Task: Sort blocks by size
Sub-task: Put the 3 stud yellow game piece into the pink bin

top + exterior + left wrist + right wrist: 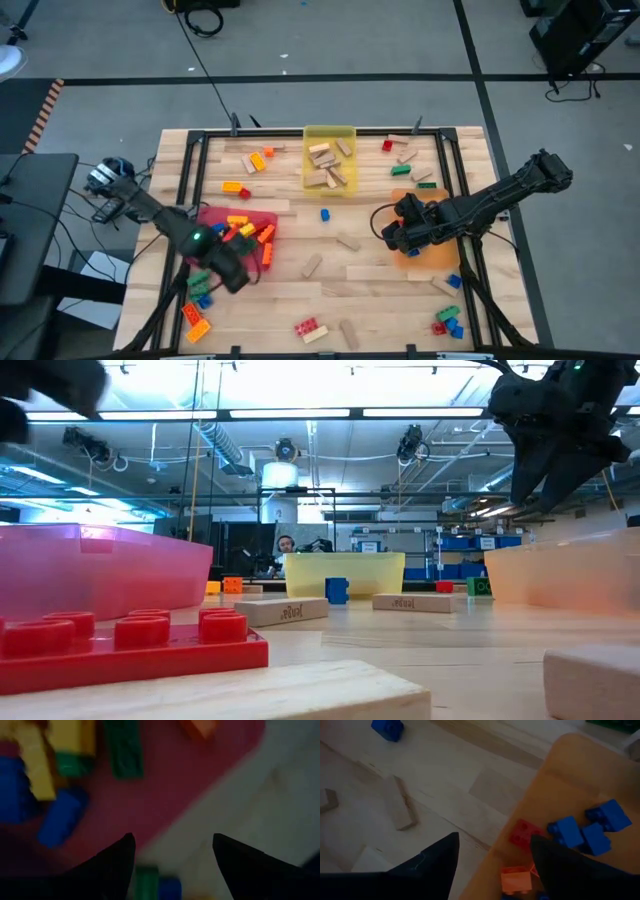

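Studded bricks and plain wooden blocks lie scattered on the table. A red tray point(215, 215) holds yellow, orange and red bricks point(245, 230). My left gripper point(172, 845) hangs open over that tray's near edge point(228, 272), pointing down, with nothing between its fingers. A yellow tray point(330, 135) at the far middle holds wooden blocks point(328, 165). My right gripper point(494, 842) stands open above the left edge of the orange tray point(570, 780), where blue bricks point(590, 827), a red one point(522, 834) and an orange one point(515, 879) lie.
Loose bricks cluster at the near left corner point(195, 300) and near right corner point(447, 322). A red brick point(310, 327) and a wooden block point(347, 335) lie by the near edge. More bricks lie at far left point(250, 165) and far right point(405, 160). A black frame point(190, 170) borders the table.
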`<act>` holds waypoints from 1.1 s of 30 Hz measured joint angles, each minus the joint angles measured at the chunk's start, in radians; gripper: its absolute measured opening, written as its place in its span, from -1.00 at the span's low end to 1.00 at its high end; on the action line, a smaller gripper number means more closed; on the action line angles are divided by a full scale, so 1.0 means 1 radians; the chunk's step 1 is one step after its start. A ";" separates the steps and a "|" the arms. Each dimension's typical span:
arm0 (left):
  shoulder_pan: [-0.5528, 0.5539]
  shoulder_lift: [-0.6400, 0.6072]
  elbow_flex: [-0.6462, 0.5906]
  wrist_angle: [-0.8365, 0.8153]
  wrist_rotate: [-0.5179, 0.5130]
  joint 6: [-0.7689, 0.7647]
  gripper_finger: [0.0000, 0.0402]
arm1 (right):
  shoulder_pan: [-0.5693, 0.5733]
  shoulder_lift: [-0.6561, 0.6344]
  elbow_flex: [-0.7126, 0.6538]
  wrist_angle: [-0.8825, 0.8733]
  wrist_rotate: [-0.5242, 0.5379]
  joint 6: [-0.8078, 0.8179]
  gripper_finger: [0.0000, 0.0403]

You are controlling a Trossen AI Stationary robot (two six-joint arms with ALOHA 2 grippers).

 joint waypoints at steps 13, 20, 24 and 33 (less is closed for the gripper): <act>-0.230 0.011 0.000 0.110 0.128 -0.453 0.36 | -0.001 0.000 0.000 0.008 0.003 -0.030 0.31; -0.316 0.149 0.000 0.260 0.190 -0.386 0.36 | -0.001 0.000 0.000 0.019 0.004 -0.052 0.28; -0.348 0.248 0.000 0.348 0.238 -0.342 0.36 | -0.001 0.000 0.000 0.027 0.004 -0.056 0.29; -0.376 0.406 0.000 0.405 0.337 -0.338 0.36 | -0.002 0.000 0.000 0.030 0.004 -0.063 0.30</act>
